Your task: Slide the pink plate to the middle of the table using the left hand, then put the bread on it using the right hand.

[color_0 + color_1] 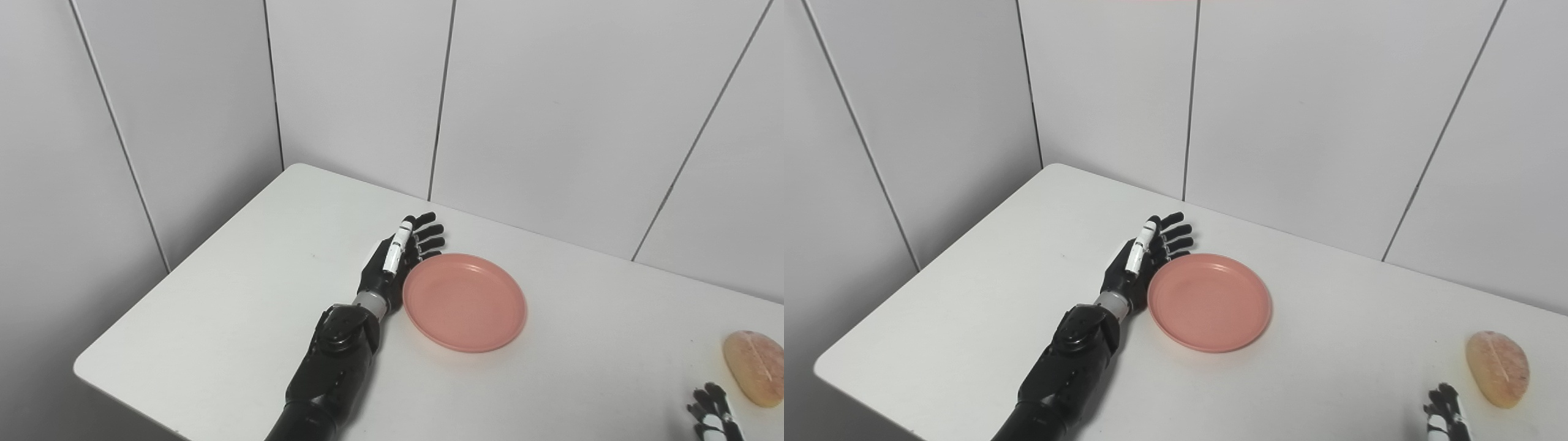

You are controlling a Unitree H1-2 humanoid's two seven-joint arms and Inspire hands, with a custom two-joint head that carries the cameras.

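A round pink plate (464, 301) lies flat on the white table (245, 318), somewhat left of the table's middle. My left hand (398, 257) stands on edge against the plate's left rim, open, fingers stretched toward the back wall. An oval loaf of bread (1498, 367) lies near the table's right edge. Only the fingertips of my right hand (1445, 416) show at the bottom right, just left of the bread and apart from it; its state cannot be made out.
White wall panels (551, 110) rise close behind the table and along its left side. The table's left corner and front edge (863, 386) lie near my left forearm.
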